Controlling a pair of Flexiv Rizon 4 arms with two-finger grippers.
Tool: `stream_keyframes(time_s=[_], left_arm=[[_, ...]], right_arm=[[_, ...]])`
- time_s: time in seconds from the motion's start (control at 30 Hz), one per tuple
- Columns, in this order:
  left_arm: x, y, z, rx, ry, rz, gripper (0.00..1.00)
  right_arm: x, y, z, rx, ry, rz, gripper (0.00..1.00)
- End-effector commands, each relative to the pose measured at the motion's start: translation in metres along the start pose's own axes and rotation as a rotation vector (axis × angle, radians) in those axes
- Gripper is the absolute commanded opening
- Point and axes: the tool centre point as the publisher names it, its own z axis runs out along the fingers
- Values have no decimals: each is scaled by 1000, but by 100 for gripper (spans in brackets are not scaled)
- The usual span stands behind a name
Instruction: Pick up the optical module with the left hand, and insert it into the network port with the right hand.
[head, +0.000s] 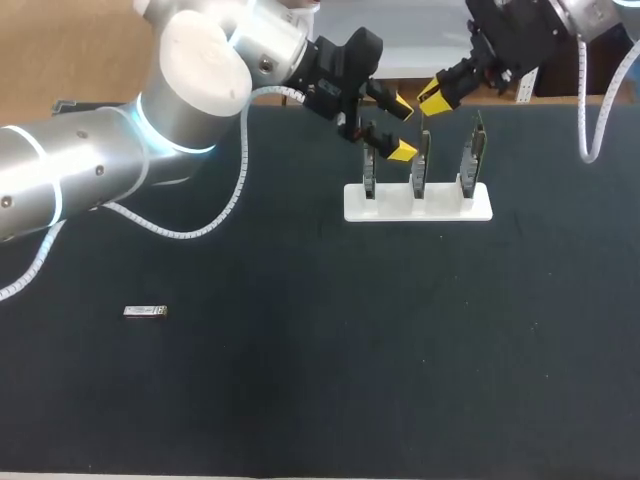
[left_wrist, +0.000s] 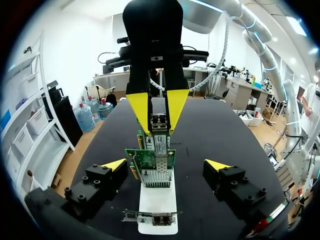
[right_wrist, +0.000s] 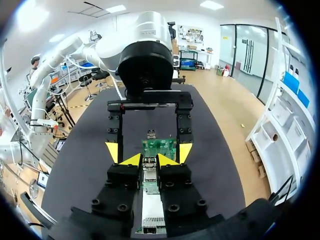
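The right claw (head: 435, 98), in the upper middle of the head view above the white stand (head: 440, 205), is pressed from both sides onto an optical module (right_wrist: 149, 175). From overhead that module is almost wholly hidden behind the claw's yellow tips. It shows properly only in the wrist views, as a small silvery metal block with a pale label, held lengthwise between the fingers and just over the edge of a green network card (right_wrist: 159, 147). Whether it touches the card's port cannot be told. The right arm (head: 560, 30) is cut off by the upper right corner of the head view. The left claw (head: 400, 128) is spread wide and grips nothing. It faces the right claw across the stand with one finger out to each side, and overhead its lower yellow tip covers part of the middle card. The three cards stand upright and edge-on to the head camera, so their ports cannot be seen there. A second module (head: 145, 311), thin and silvery, lies flat on the dark surface (head: 300, 380) in the lower left of the head view, well apart from the stand and both claws, and is too small to show detail.
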Motion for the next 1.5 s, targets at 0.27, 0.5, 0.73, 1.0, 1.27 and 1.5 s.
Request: stream_keyframes(time_s=[0.27, 0.5, 0.73, 1.0, 1.27, 1.5], left_arm=[[0, 2, 0, 4, 3, 0, 100], [0, 2, 0, 4, 3, 0, 100], [0, 2, 0, 4, 3, 0, 100], [0, 2, 0, 4, 3, 0, 100], [0, 2, 0, 4, 3, 0, 100], [0, 2, 0, 4, 3, 0, 100]], right_arm=[[3, -2, 4, -9, 1, 13, 0], [-6, 1, -5, 6, -44, 13, 100], [-27, 0, -26, -22, -125, 19, 100], [-35, 0, -29, -34, -112, 14, 87], [-30, 0, -20, -22, -87, 17, 0], [-26, -1, -17, -25, -88, 31, 0]])
